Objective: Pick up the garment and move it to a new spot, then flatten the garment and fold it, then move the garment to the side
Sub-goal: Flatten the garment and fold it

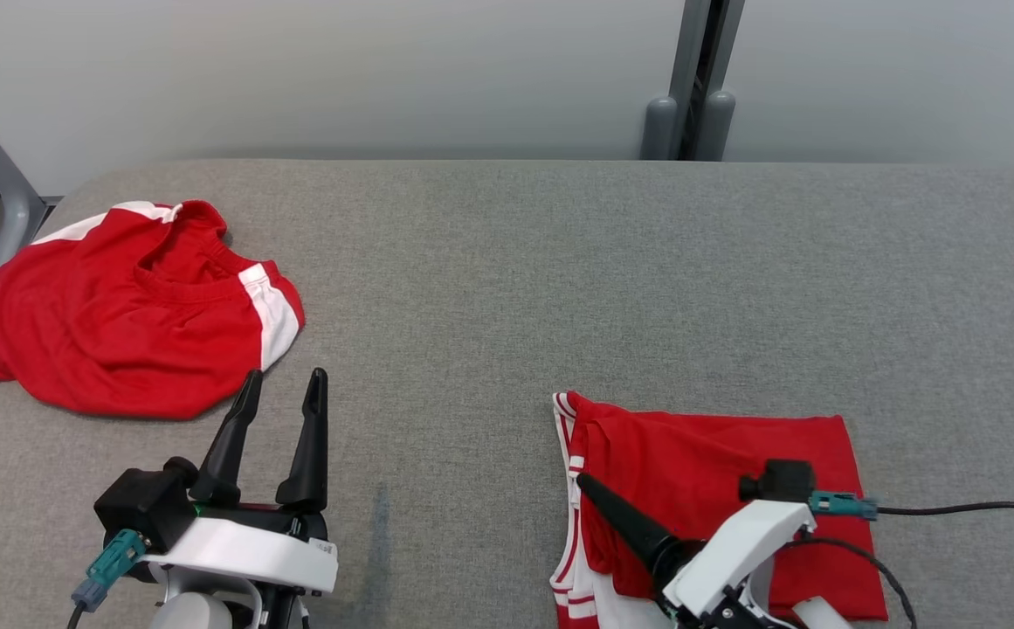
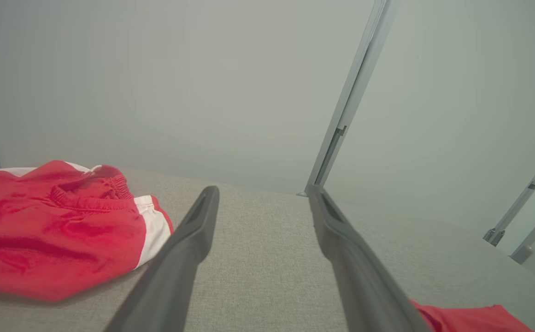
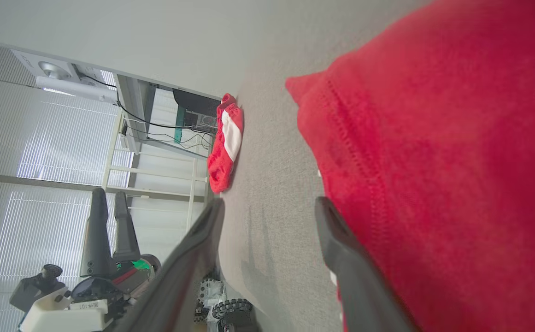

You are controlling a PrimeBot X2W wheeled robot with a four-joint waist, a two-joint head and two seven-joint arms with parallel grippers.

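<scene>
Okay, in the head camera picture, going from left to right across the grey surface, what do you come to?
Crumpled red and white shorts → left gripper, fingers apart and pointing up the view → folded red garment.

Left gripper sits lower left in the head view. Its fingers point up and lean slightly right, spread wide with nothing between them. Left wrist is a white shell with a black block and a teal plug on its left end. Right gripper is lower right, rolled on its side and pointing up-left; one finger shows from the head, the other is hidden. In the right wrist view its two fingers stand apart, gripping nothing. Right wrist is white and tilted, with a black cable trailing right.
</scene>
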